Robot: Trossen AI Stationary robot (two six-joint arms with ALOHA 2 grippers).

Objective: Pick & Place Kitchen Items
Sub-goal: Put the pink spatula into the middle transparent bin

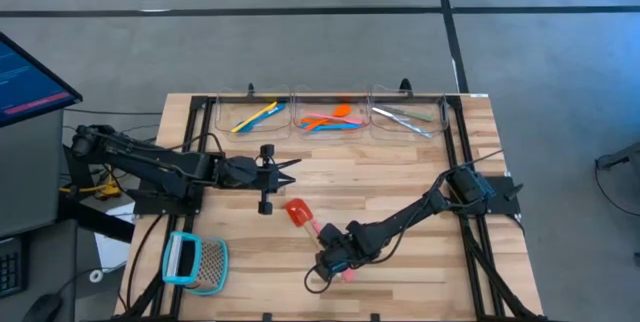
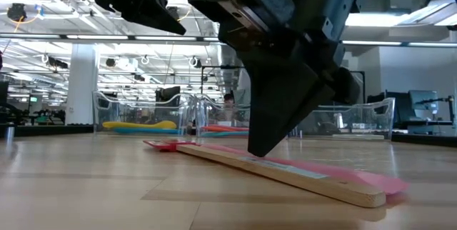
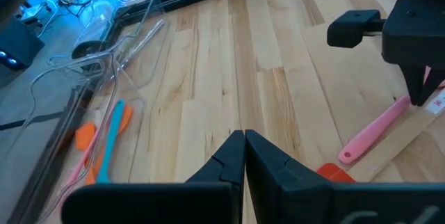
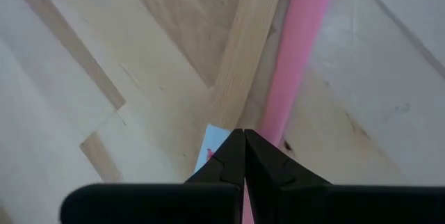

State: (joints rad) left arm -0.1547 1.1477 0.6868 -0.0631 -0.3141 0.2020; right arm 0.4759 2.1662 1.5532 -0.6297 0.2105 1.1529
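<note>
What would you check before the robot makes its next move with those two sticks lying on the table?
1. Right hand over the utensils: ok, it is low above the red-headed spatula and the pink utensil.
2. Right hand open enough to take one: not ok, its fingers are shut together.
3. Something held: not ok, both utensils lie flat on the table.
4. One utensil singled out: cannot tell, the two lie side by side.
5. Left hand out of the way: ok, it is shut and waits mid-table.
6. Clear bins at the far edge reachable: ok, nothing lies between.
</note>
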